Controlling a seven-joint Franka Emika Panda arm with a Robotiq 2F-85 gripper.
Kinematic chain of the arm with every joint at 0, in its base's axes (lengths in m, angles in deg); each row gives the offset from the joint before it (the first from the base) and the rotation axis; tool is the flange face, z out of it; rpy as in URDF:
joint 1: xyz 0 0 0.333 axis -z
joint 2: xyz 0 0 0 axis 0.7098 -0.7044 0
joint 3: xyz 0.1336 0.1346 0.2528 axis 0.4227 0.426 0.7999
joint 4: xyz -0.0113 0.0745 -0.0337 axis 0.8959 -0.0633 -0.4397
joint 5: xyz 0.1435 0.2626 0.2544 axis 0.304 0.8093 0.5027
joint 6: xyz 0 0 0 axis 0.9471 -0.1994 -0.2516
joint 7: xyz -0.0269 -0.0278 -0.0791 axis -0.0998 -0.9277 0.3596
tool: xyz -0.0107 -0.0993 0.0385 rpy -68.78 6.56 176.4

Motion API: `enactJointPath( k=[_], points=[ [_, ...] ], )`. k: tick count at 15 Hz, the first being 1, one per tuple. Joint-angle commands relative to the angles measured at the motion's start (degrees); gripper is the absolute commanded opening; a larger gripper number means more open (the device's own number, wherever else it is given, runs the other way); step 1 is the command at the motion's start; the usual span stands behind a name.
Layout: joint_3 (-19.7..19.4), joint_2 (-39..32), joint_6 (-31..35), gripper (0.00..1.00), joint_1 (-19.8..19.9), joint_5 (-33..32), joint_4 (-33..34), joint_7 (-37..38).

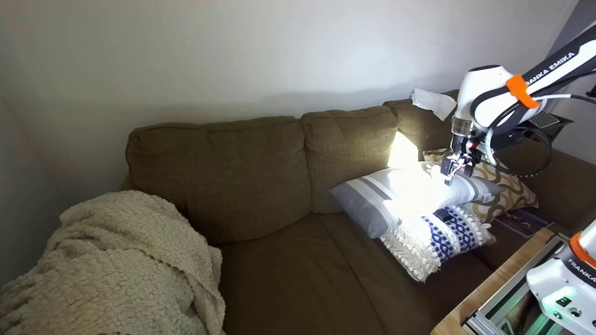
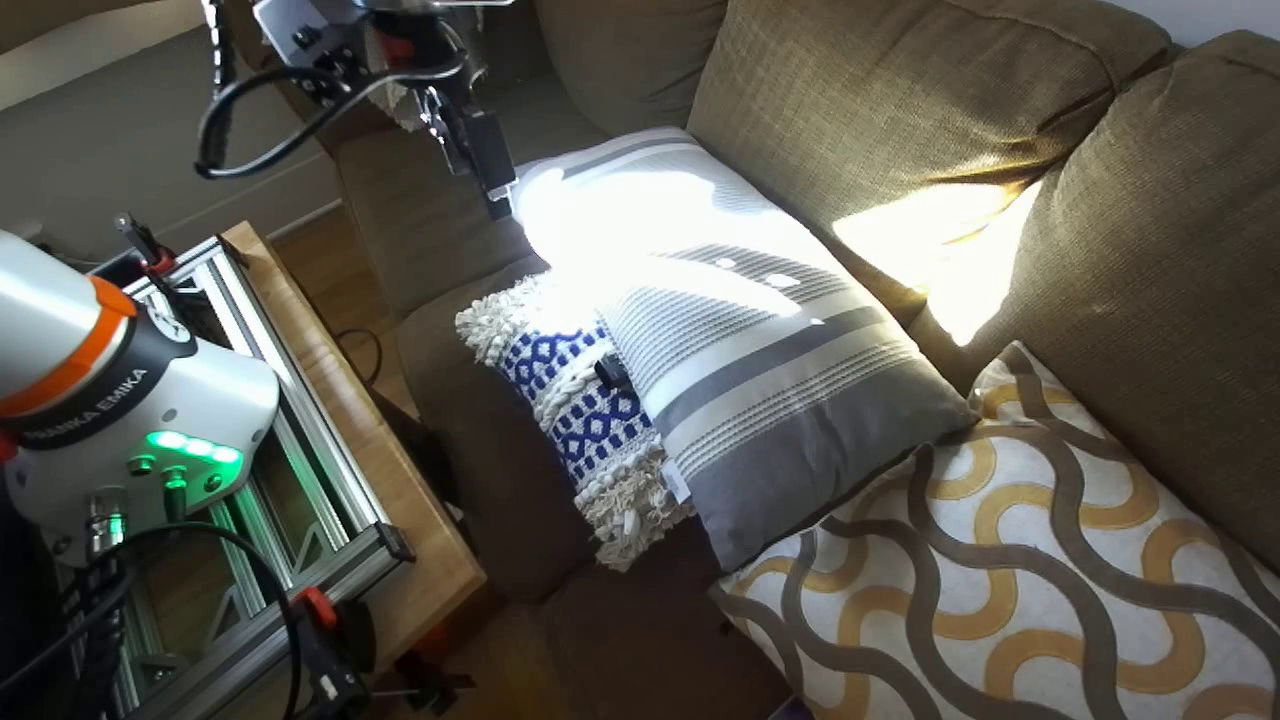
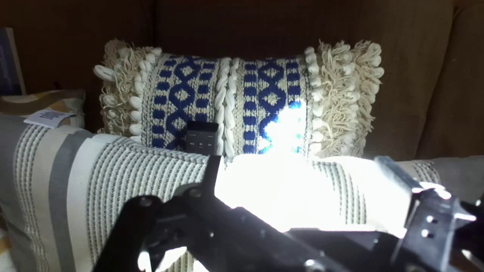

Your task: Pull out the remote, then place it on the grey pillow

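The grey pillow (image 1: 365,202) is large, with white and dark stripes, and lies partly on the white pillow with navy-blue pattern (image 1: 454,232). Both also show in an exterior view, the grey pillow (image 2: 800,480) and the patterned pillow (image 2: 590,420). The black remote (image 3: 201,139) sticks out from under the grey pillow's edge onto the patterned pillow; the rest of it is hidden. Its end shows in both exterior views (image 1: 443,214) (image 2: 610,372). My gripper (image 3: 302,164) is open and empty above the grey pillow. In the wrist view, the remote's end is just beyond the left fingertip.
A tan-and-white lattice-patterned pillow (image 2: 1000,560) lies beside the grey pillow. A booklet (image 1: 524,221) lies on the brown sofa (image 1: 260,279). A fleece blanket (image 1: 125,251) covers the far end. The wooden table edge (image 2: 430,560) stands before the sofa. Glare washes out the grey pillow's middle.
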Motion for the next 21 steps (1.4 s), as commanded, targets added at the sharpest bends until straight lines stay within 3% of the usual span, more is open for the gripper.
enactJointPath(
  k=[1,5,6,7,12,17,21],
  points=[
    [-3.8,-7.3,8.2,1.0,1.1,1.9,0.0,-2.7],
    [-7.6,-12.9,12.8,1.0,2.8,5.7,0.1,-6.1],
    [-7.9,-13.2,12.0,1.0,3.0,9.2,0.1,-9.0],
    [-7.3,-11.5,11.0,1.0,2.1,5.2,0.2,-5.0],
    [-8.0,-13.1,11.0,1.0,2.6,8.0,0.6,-7.7],
    [-9.8,-18.3,19.5,1.0,1.9,-5.1,0.9,0.4],
    [-14.6,-24.9,29.7,1.0,0.2,-12.5,0.8,4.8]
  ],
)
